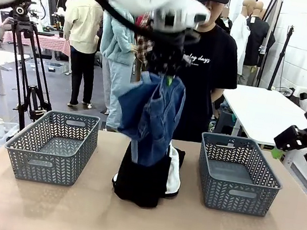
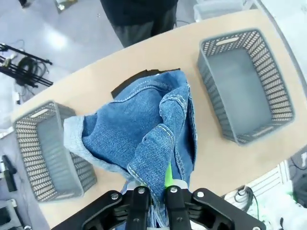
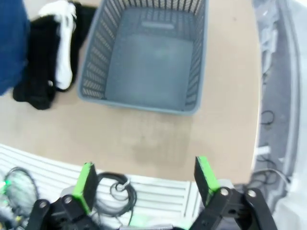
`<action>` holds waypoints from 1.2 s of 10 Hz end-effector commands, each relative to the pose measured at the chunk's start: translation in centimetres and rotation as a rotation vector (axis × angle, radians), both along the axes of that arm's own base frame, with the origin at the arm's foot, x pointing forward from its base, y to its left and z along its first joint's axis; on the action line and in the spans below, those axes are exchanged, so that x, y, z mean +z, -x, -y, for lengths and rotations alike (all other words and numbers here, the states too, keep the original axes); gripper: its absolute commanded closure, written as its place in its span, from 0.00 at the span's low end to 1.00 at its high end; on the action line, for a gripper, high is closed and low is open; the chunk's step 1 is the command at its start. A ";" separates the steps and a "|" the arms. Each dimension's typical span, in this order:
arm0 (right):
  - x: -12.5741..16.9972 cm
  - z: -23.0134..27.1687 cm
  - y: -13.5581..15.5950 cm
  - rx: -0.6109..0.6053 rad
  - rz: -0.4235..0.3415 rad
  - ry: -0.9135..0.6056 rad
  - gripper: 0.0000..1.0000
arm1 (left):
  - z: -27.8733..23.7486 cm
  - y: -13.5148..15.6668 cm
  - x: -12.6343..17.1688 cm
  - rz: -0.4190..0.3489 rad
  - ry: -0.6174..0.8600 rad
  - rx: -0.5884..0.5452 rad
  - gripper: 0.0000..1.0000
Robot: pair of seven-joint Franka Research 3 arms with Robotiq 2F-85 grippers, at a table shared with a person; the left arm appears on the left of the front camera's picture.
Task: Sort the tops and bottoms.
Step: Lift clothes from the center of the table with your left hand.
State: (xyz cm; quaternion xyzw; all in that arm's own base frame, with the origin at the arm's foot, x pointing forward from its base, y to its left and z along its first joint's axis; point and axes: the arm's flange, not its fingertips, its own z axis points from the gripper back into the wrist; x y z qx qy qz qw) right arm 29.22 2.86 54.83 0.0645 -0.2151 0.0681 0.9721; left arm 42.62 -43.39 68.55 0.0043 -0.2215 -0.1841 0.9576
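Note:
A blue denim piece [image 1: 152, 115] hangs high over the table's middle, with my left gripper [image 1: 166, 70] shut on its top. From the left wrist, the denim [image 2: 139, 132] drapes down from the gripper [image 2: 153, 199]. Beneath it a pile of black garments [image 1: 141, 179] and a white piece [image 1: 174, 173] lies on the table between the baskets. The right wrist view has that black pile [image 3: 38, 57] and white piece [image 3: 62, 43] at upper left. My right gripper [image 3: 144, 184] stands open above the table's right edge; it also shows at far right [image 1: 305, 140].
Two grey baskets stand on the table, one left [image 1: 53, 146] and one right [image 1: 238, 173], both bare inside. A person in a black T-shirt [image 1: 210, 65] stands across the table behind the denim. A tripod [image 1: 27, 73] stands at the far left.

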 end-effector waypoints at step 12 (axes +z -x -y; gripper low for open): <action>-0.3 2.1 1.6 -0.032 -0.082 -0.037 0.00 | 3.6 3.7 9.4 0.186 -0.098 0.053 1.00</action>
